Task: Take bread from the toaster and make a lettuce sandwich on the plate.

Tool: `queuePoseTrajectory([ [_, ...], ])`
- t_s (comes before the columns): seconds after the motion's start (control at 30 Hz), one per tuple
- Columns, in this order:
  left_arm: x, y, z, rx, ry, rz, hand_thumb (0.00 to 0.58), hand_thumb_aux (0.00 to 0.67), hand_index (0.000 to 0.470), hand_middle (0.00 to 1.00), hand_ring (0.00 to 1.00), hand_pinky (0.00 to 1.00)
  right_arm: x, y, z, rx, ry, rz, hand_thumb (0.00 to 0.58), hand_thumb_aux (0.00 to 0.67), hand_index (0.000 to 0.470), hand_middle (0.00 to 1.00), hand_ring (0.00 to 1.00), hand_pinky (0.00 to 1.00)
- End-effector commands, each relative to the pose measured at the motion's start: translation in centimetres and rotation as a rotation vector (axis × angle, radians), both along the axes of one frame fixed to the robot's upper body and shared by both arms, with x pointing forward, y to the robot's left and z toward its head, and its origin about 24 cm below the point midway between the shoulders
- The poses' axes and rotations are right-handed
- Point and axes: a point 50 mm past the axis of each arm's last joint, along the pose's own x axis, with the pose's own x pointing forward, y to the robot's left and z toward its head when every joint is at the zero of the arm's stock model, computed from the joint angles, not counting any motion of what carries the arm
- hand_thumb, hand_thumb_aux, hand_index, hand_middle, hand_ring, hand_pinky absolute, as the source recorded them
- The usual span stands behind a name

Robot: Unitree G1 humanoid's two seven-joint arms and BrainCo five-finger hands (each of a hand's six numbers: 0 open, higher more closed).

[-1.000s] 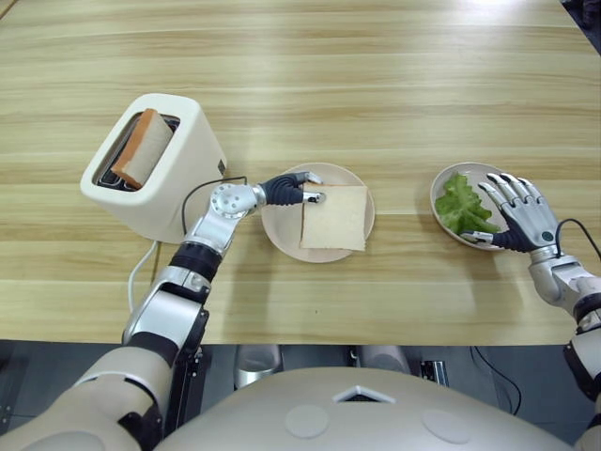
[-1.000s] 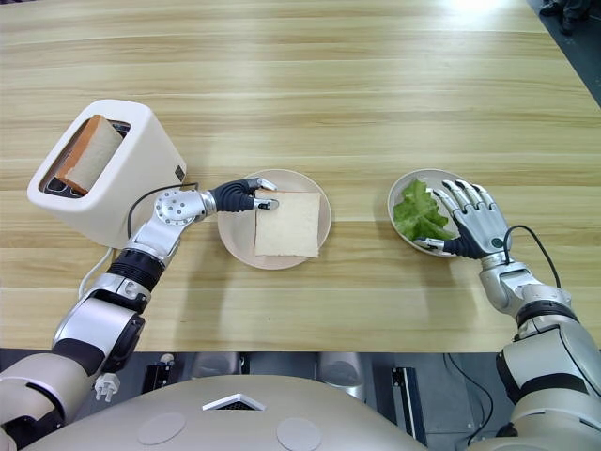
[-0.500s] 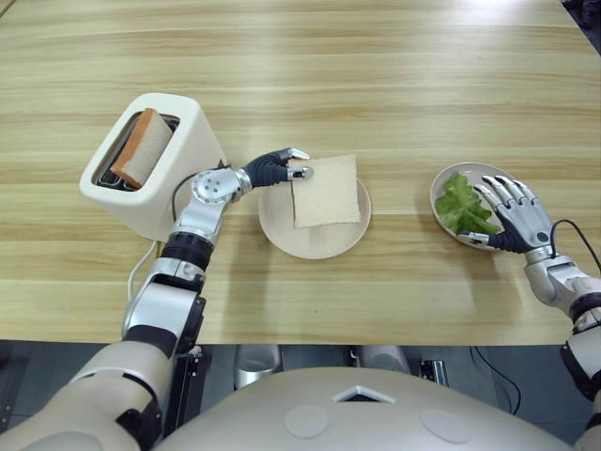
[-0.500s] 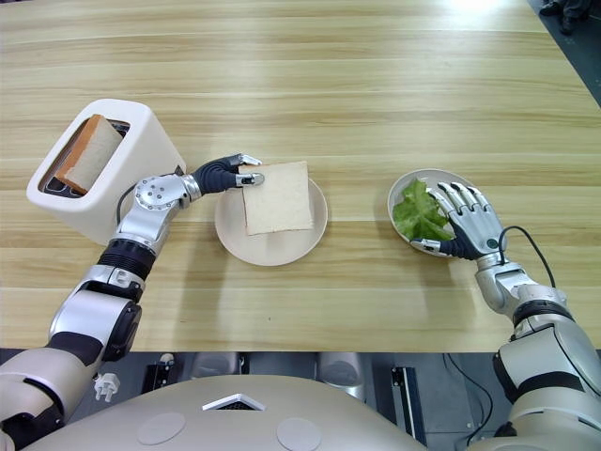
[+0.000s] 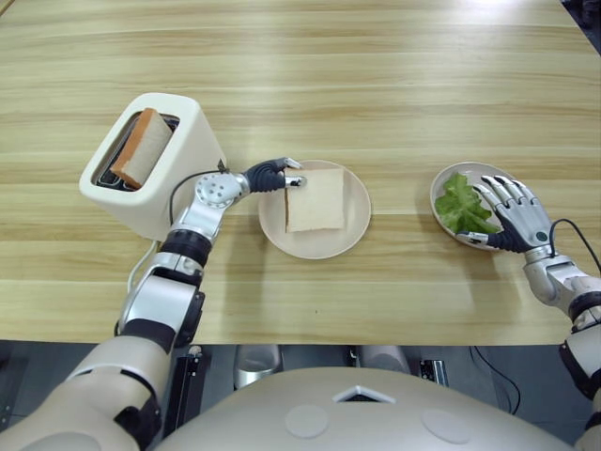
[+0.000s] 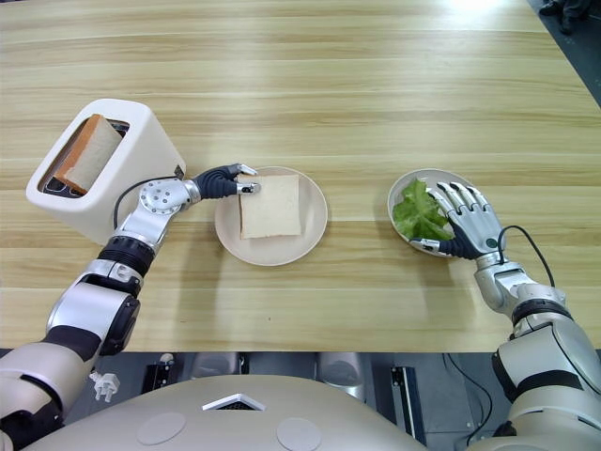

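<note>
A white toaster [image 5: 164, 193] stands at the left with one bread slice [image 5: 143, 147] sticking up from its slot. A second bread slice [image 5: 316, 199] is held over the middle of the beige plate [image 5: 329, 242]. My left hand [image 5: 270, 176] is at the plate's left rim, fingers pinched on that slice's upper left corner. A lettuce leaf [image 5: 457, 203] sits on a small plate [image 5: 440, 184] at the right. My right hand [image 5: 515, 212] hovers over that plate's right side, fingers spread beside the lettuce and holding nothing.
The toaster's white cord [image 5: 139, 269] trails off the table's near edge at the left. Bare wooden tabletop [image 5: 357, 85] stretches behind the plates and between them.
The left hand lifted the slice up and back over the plate, then lowered it nearer the plate's middle, still holding it. The right hand edged slightly closer to the lettuce.
</note>
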Motion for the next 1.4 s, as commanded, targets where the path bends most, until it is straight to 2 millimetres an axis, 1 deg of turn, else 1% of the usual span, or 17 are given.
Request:
queuePoseTrajectory([
  [0.03,-0.1,0.1,-0.6,0.063,-0.004,-0.004,0.58,0.67,0.46,1.0,1.0,1.0,0.1,0.2,-0.2,0.004,0.015,0.0,0.0,0.0,0.0,0.0,0.0,0.0],
  [0.07,-0.1,0.1,-0.7,0.073,-0.009,-0.005,0.58,0.67,0.46,1.0,1.0,1.0,0.1,0.2,-0.2,0.004,0.016,-0.001,0.0,0.0,0.0,0.0,0.0,0.0],
  [0.1,-0.1,0.0,-0.8,0.078,-0.012,-0.004,0.574,0.602,0.413,1.0,1.0,1.0,0.1,0.2,-0.2,0.004,0.016,-0.004,0.0,0.0,0.0,0.0,0.0,0.0],
  [0.13,-0.1,0.0,-0.9,0.084,-0.019,0.001,0.505,0.428,0.294,1.0,1.0,1.0,0.1,0.2,-0.3,0.003,0.017,-0.006,0.0,0.0,0.0,0.0,0.0,0.0],
  [0.17,0.0,0.0,-0.9,0.094,-0.031,0.008,0.505,0.428,0.294,1.0,1.0,1.0,0.1,0.2,-0.3,0.002,0.018,-0.008,0.0,0.0,0.0,0.0,0.0,0.0],
  [0.2,0.0,0.1,-0.9,0.102,-0.043,0.017,0.0,0.0,0.0,1.0,1.0,1.0,0.1,0.2,-0.3,0.002,0.019,-0.009,0.0,0.0,0.0,0.0,0.0,0.0],
  [0.37,1.1,0.3,0.3,0.154,-0.178,0.096,0.0,0.0,0.0,1.0,1.0,1.0,0.1,-0.2,-0.1,-0.004,0.027,-0.028,0.0,0.0,0.0,0.0,0.0,0.0],
  [0.4,1.4,0.5,0.7,0.169,-0.221,0.127,0.0,0.0,0.0,1.0,1.0,1.0,0.1,-0.2,-0.2,-0.005,0.032,-0.034,0.128,0.079,0.054,0.0,0.0,0.0],
  [0.43,1.8,0.8,1.2,0.169,-0.261,0.17,0.0,0.0,0.0,1.0,1.0,1.0,0.1,-0.2,-0.2,-0.004,0.038,-0.038,0.349,0.247,0.17,0.0,0.0,0.0],
  [0.47,2.2,1.0,1.8,0.165,-0.298,0.21,0.0,0.0,0.0,1.0,1.0,1.0,0.2,-0.2,-0.2,-0.002,0.043,-0.042,0.349,0.247,0.17,0.0,0.0,0.0],
  [0.5,2.5,1.3,2.3,0.176,-0.346,0.252,0.0,0.0,0.0,1.0,1.0,1.0,0.2,-0.2,-0.3,0.0,0.05,-0.046,0.434,0.334,0.229,0.0,0.0,0.0],
  [0.67,3.6,2.9,4.5,0.33,-0.602,0.386,0.0,0.0,0.0,1.0,1.0,1.0,0.4,-0.1,-0.9,0.021,0.132,-0.1,0.476,0.386,0.265,0.0,0.0,0.0],
  [0.8,3.7,3.2,5.5,0.351,-0.712,0.412,0.0,0.0,0.0,1.0,1.0,1.0,0.1,-0.1,-1.8,0.026,0.219,-0.134,0.5,0.42,0.289,0.0,0.0,0.0],
  [1.1,3.2,3.2,5.5,0.328,-0.735,0.407,0.0,0.0,0.0,1.0,1.0,1.0,0.5,0.4,-1.7,0.039,0.2,-0.106,0.527,0.468,0.321,0.0,0.0,0.0],
  [1.17,3.0,3.4,5.7,0.313,-0.749,0.417,0.0,0.0,0.0,1.0,1.0,1.0,0.8,0.5,-1.2,0.039,0.155,-0.088,0.549,0.515,0.354,0.0,0.0,0.0],
  [1.23,2.7,3.5,6.1,0.297,-0.774,0.421,0.0,0.0,0.0,1.0,1.0,1.0,1.0,0.5,-0.6,0.04,0.11,-0.077,0.58,0.67,0.46,0.0,0.0,0.0],
  [1.4,1.4,3.9,7.8,0.232,-0.846,0.435,0.0,0.0,0.0,1.0,1.0,1.0,1.6,0.6,0.6,0.05,0.003,-0.046,0.58,0.67,0.46,0.0,0.0,0.0],
])
